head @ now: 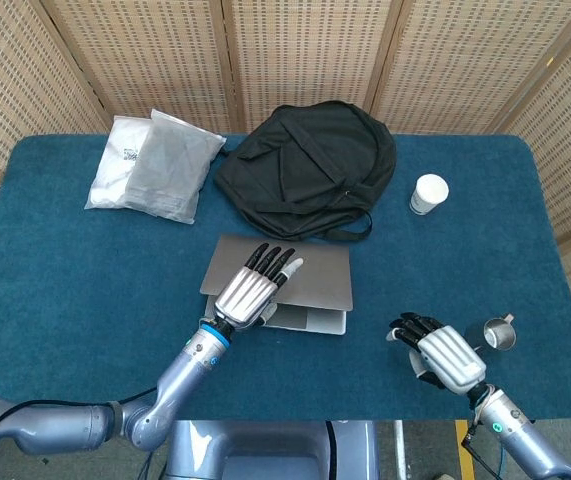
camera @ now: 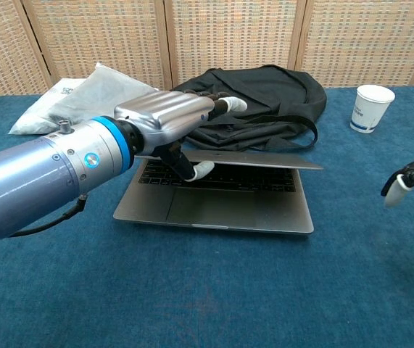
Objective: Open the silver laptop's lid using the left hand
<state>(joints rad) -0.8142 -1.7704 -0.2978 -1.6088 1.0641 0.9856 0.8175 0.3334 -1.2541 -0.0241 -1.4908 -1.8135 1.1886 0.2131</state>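
Observation:
The silver laptop (head: 317, 278) lies in the middle of the blue table, its lid (camera: 265, 162) raised partway so the keyboard (camera: 221, 180) shows underneath. My left hand (camera: 164, 120) holds the lid's front edge, fingers flat on top and the thumb (camera: 195, 170) beneath it. In the head view the same left hand (head: 249, 290) covers the lid's left half. My right hand (head: 447, 357) hovers over the table to the right of the laptop, holding nothing, fingers loosely bent and apart; the chest view shows only the fingers of this right hand (camera: 412, 178) at the frame's edge.
A black backpack (head: 305, 170) lies right behind the laptop, close to the lid's rear edge. Two plastic-wrapped packages (head: 155, 165) sit at the back left. A white paper cup (head: 428, 193) stands at the back right. A small metal cup (head: 498, 335) stands beside my right hand.

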